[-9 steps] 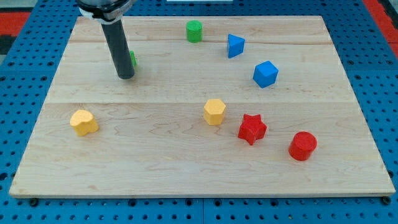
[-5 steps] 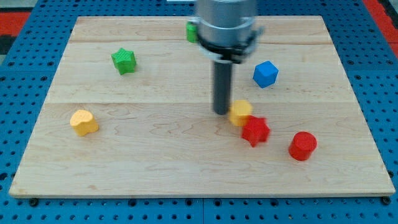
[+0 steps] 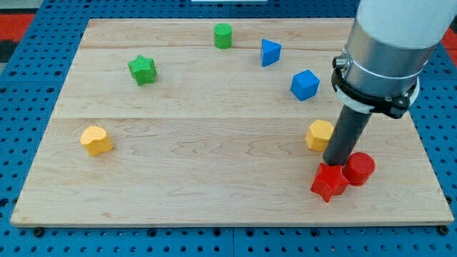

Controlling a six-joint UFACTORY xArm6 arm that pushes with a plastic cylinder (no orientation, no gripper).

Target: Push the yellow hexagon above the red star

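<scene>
The yellow hexagon lies at the view's right, just left of my rod. The red star sits below it, near the board's bottom edge, touching the red cylinder on its right. My tip stands between them: just right of and below the hexagon, directly above the star, left of the red cylinder.
A blue cube and a blue triangular block lie above the hexagon. A green cylinder sits at the view's top, a green star at upper left, another yellow block at left. The wooden board ends near the star.
My rod swept from the upper left to the right side. The yellow hexagon moved right and the red star moved right and down, against the red cylinder.
</scene>
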